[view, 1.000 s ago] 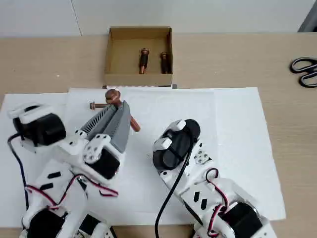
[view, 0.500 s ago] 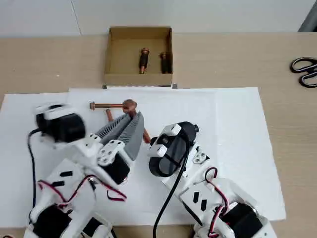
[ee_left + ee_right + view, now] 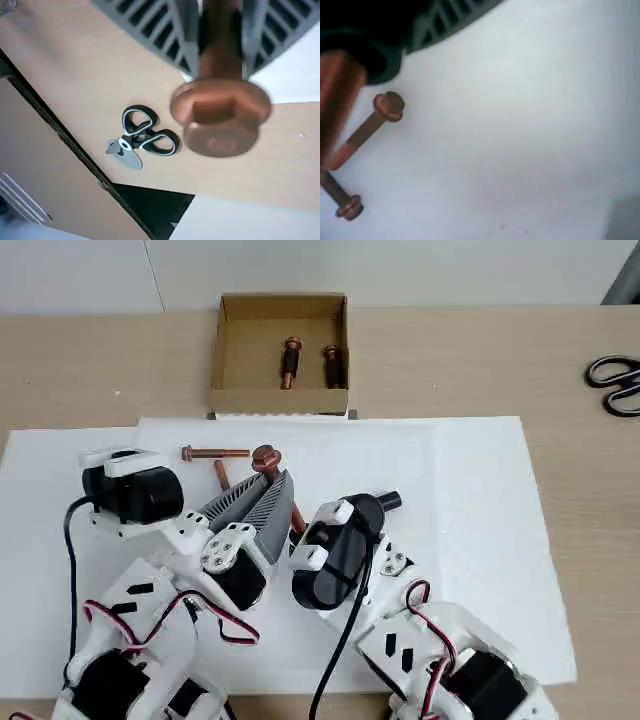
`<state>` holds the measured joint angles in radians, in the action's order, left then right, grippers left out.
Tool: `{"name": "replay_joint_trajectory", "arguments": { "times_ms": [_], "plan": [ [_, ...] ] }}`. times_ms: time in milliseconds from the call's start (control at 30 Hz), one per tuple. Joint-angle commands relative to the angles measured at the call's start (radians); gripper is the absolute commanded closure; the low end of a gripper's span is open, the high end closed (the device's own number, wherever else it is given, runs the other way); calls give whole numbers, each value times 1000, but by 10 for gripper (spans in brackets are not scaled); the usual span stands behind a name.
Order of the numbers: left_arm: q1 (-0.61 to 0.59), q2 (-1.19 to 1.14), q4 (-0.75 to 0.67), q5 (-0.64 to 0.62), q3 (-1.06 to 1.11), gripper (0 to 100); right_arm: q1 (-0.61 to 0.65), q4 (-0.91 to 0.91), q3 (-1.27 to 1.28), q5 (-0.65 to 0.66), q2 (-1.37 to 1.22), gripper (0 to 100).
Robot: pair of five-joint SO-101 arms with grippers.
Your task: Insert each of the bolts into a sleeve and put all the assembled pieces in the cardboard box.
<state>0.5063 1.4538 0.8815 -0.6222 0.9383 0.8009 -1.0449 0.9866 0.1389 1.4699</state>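
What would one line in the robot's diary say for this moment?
left gripper: shut on bolt | cardboard box: two assembled pieces inside | paper: two loose bolts

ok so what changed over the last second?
The left gripper, shut on a bolt throughout, carried it away from the cardboard box and toward the right arm, which edged left toward the left gripper. That uncovered a second loose bolt on the paper. Unchanged: the first loose bolt, two assembled pieces in the box, the scissors.
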Motion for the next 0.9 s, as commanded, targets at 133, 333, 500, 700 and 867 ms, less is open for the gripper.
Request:
{"name": "replay_joint_trajectory", "arguments": {
  "times_ms": [133,333,500,700,867],
  "plan": [
    [5,14,98,-5,-8,994,5,28,-68,12,2,996],
    [38,14,150,-5,-10,994,5,28,-69,12,2,996],
    [124,14,232,-5,-10,994,1,51,-69,14,5,996],
    [144,14,321,54,-4,994,-36,88,-69,66,2,996],
    [141,14,319,61,-4,992,-36,85,-69,66,2,996]
  ]
}}
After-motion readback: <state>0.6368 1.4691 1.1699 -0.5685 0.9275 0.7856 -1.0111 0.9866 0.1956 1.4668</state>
